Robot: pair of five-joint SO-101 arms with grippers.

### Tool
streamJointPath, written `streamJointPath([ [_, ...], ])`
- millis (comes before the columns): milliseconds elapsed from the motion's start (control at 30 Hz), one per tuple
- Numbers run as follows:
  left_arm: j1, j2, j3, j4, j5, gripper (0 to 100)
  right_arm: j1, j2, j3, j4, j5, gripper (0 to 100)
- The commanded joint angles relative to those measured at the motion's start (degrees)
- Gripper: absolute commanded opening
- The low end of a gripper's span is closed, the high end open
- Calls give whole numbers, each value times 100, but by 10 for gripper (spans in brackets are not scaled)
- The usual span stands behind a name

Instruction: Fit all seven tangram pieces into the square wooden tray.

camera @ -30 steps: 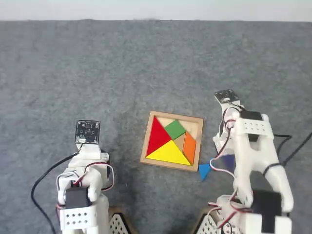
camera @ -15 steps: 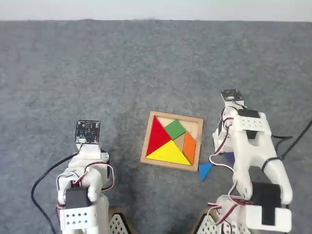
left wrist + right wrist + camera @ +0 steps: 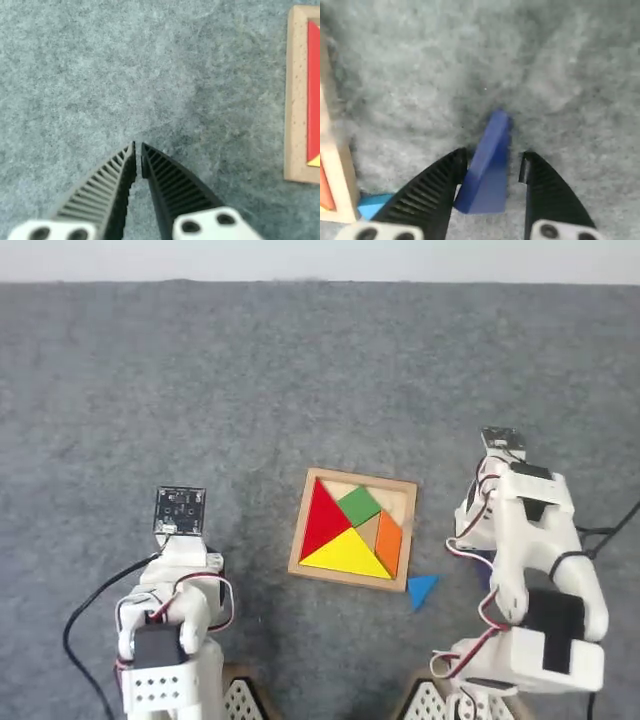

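The square wooden tray lies mid-table with a red triangle, a green square, a yellow triangle and an orange piece in it. A light blue triangle rests on the carpet off the tray's near right corner. In the right wrist view, a dark blue piece stands tilted on edge between the fingers of my right gripper. The gripper is open: one finger touches the piece and the other stands a little off it. My left gripper is shut and empty over bare carpet, left of the tray.
Grey carpet covers the table. The left arm stands at the near left and the right arm at the near right, just right of the tray. The right wrist view shows the tray edge and the light blue triangle beside the gripper.
The right arm has swung to the right, away from the tray's right side. The light blue triangle and the left arm have stayed put.
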Motion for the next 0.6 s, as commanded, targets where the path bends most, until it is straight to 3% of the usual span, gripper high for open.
streamJointPath([
  [0,-26,-105,-75,18,97,18,136,101,-132,-40,-53,75],
  [100,-26,-105,-75,18,97,18,119,101,-334,13,-35,3],
  [300,-26,-105,-75,18,97,18,-163,92,-1424,752,-26,7],
  [567,-26,-105,-75,18,97,18,-1710,136,-2989,1596,-70,7],
])
